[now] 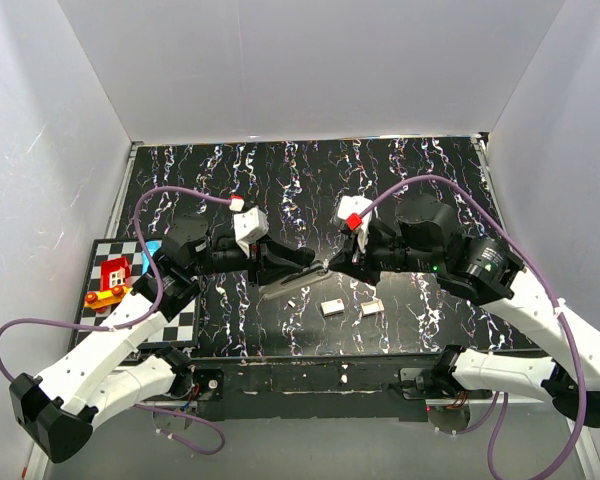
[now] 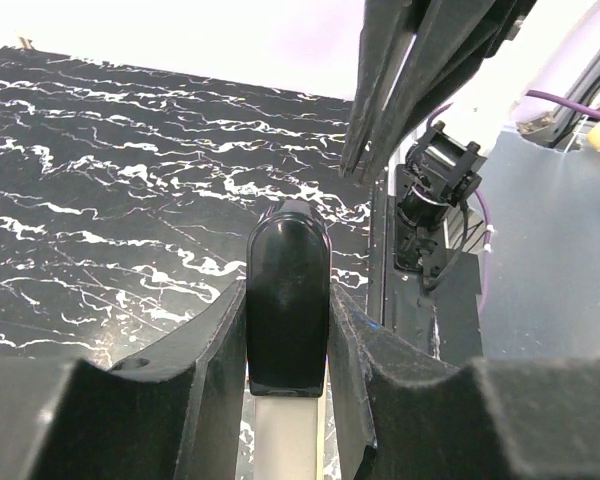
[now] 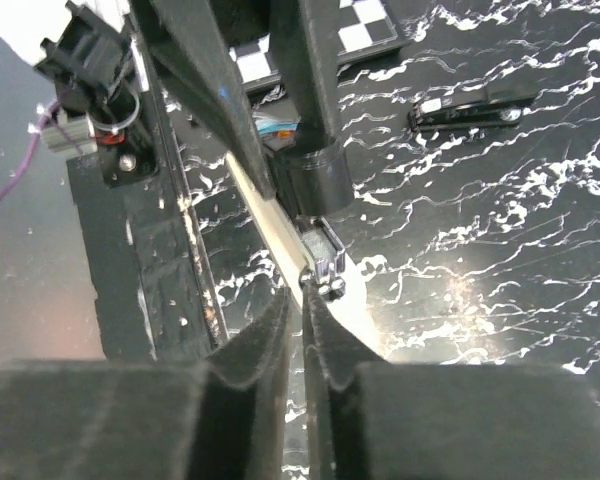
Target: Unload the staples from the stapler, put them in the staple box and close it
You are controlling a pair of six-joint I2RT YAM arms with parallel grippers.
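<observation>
The stapler [image 1: 288, 280] hung between the two hands over the middle of the desk [image 1: 280, 180]. The left hand [image 1: 272, 262] was clenched around its dark body, with the silvery rail showing below the fingers. The right hand [image 1: 335, 264] faced it, pinched almost flat on the thin metal tip at the rail's other end. Two small whitish blocks [image 1: 331, 307] lay on the desk just to the near side of the stapler, not touching it. They were probably small boxes, not staples already out. Whether the rail held staples could not be seen, so emptying it was perhaps still left.
</observation>
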